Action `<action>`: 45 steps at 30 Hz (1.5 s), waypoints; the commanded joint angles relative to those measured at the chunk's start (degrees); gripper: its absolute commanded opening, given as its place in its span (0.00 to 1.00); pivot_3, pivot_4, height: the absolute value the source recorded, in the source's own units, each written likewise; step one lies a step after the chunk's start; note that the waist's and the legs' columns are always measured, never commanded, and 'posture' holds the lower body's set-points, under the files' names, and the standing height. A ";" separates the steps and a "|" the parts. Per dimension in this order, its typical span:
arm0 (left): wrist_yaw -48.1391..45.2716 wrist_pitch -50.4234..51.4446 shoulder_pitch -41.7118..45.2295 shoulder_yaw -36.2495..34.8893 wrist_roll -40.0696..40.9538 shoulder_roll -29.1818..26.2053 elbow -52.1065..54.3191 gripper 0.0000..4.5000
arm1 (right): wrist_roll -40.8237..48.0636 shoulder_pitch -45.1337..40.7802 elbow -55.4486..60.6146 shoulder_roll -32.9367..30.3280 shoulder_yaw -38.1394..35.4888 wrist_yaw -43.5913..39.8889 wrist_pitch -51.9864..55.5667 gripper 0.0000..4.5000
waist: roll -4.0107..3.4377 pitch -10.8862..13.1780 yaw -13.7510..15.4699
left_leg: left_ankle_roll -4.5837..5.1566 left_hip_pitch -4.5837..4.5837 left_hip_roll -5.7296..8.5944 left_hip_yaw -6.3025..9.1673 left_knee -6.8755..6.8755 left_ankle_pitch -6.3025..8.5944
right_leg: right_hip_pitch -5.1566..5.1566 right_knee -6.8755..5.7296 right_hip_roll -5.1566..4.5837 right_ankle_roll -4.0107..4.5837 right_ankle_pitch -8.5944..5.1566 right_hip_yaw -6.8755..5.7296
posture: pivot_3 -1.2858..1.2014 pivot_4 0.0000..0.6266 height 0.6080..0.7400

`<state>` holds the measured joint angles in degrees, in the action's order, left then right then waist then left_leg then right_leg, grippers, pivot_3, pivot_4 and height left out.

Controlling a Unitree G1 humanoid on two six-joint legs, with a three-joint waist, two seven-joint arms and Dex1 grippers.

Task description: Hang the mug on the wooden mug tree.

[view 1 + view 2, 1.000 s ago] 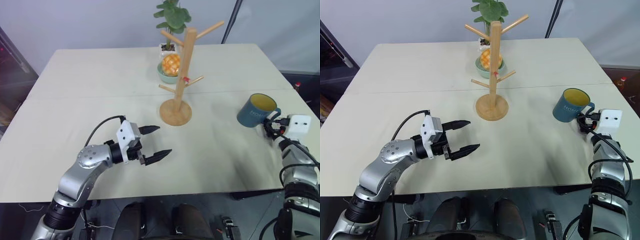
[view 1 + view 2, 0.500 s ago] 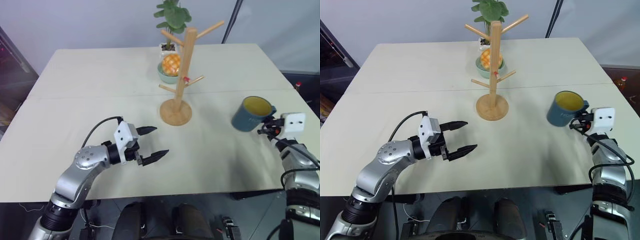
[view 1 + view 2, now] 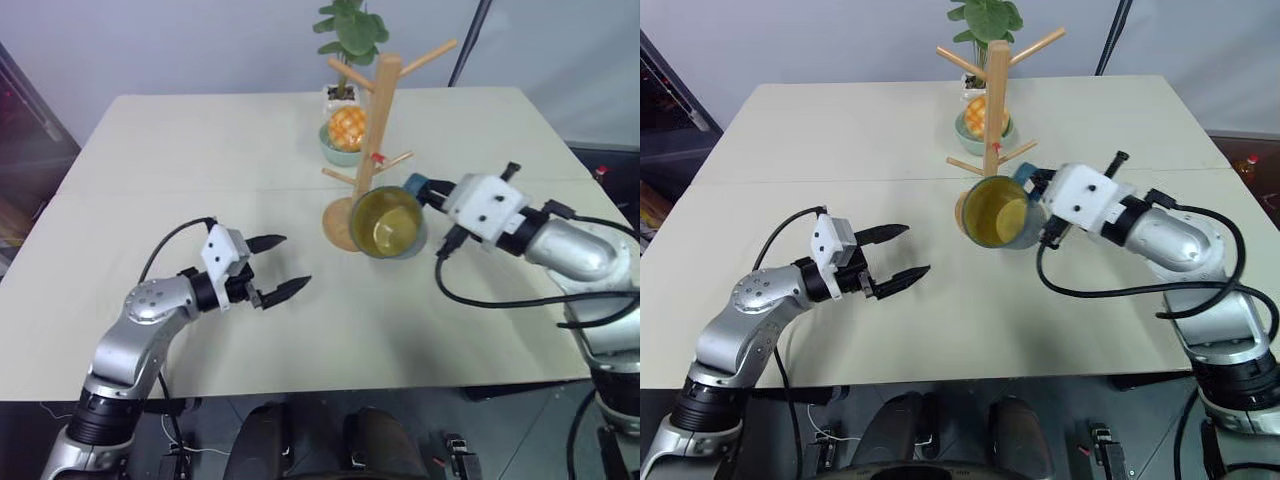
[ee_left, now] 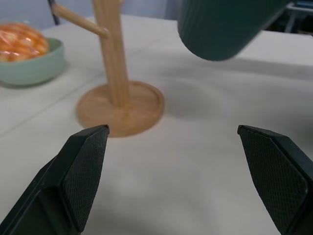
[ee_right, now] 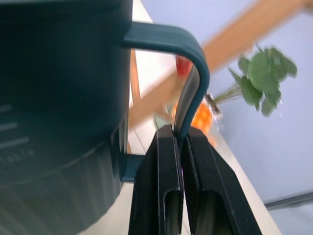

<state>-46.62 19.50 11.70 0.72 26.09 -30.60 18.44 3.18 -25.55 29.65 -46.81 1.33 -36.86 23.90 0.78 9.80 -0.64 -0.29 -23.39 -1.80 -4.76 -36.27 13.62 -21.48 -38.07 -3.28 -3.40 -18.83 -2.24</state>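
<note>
The right end effector (image 5: 180, 147) is pinched tight on the mug's (image 3: 388, 223) handle, holding it tipped sideways above the counter (image 3: 200, 140) beside the tree (image 3: 378, 110). Rigid, glazed and breakable, it probably swings from that thin loop. The left end effector (image 3: 272, 268) hovers wide open, empty.

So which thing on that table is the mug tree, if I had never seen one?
Look along the pale table to its far middle, where a potted plant and a green bowl stand. Just in front of them is the wooden mug tree: the one bare upright pole on a round disc base, with angled pegs.
</note>
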 commanded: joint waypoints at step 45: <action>7.97 3.71 -1.72 -10.17 8.68 0.96 3.78 1.00 | -3.83 -11.00 -10.93 3.89 -4.77 -3.16 7.72 0.66 | 0.01 0.00 0.04 | 0.03 -0.01 0.01 0.00 0.01 0.01 | 0.02 0.01 0.01 0.02 0.00 -0.03 | 0.52 0.24 1.00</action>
<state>-41.05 24.73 9.81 -6.82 36.04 -30.11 23.34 -5.11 -37.93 17.65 -43.30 2.26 -38.84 32.03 0.79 9.80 -0.60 -0.24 -23.39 -1.79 -4.76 -36.26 13.64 -21.45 -38.06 -3.28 -3.38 -18.83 -2.27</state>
